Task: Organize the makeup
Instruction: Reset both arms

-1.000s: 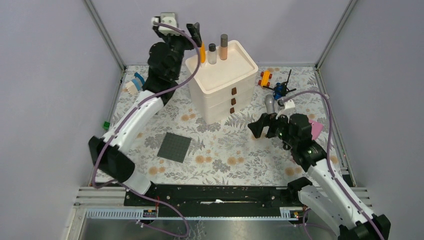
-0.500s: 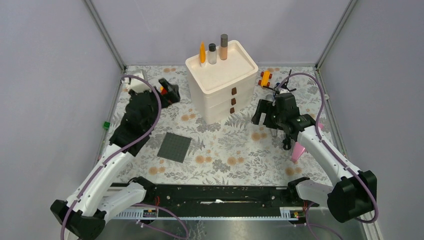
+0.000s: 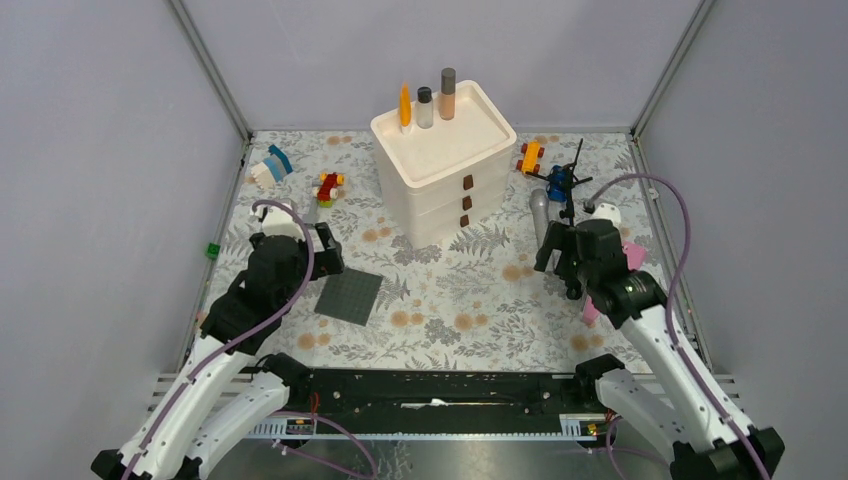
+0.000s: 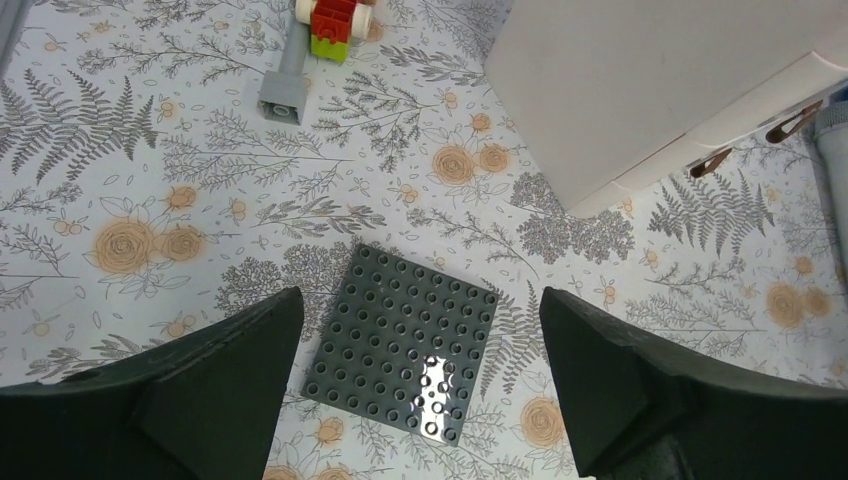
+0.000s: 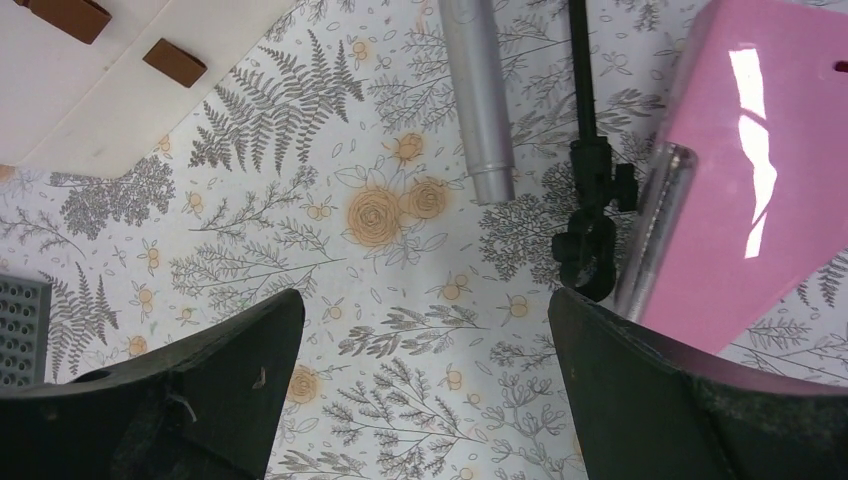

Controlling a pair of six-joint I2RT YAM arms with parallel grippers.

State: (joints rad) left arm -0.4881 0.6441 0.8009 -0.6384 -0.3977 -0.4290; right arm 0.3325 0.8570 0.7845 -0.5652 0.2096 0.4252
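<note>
While both arms hang low over the table (image 3: 450, 300), my left gripper (image 4: 417, 325) is spread as wide as it goes with nothing in it, hovering above the grey baseplate (image 4: 405, 350), which lies flat and shows between the fingers in the wrist view. Same for my right gripper (image 5: 425, 310): jaws wide apart, empty, over bare floral cloth. Just past the right fingers the silver tube (image 5: 477, 100) lies flat. A thin black tool (image 5: 590, 200) lies beside it on the right, not touching it. Next comes a pink case (image 5: 745, 170) with a clear stick along its left edge; can't tell if that stick touches the tool. Beyond the left fingers are a grey piece (image 4: 283, 85) and a red brick toy (image 4: 335, 15). The drawers (image 3: 445, 170) stand mid-table. Along the back-left rim of their top tray, three stand upright in a row: orange tube (image 3: 405, 105), clear bottle (image 3: 425, 107), beige tube (image 3: 447, 93). An orange car (image 3: 530, 156) sits right of the drawers, and blue-white bricks (image 3: 270, 167) lie far left.
</note>
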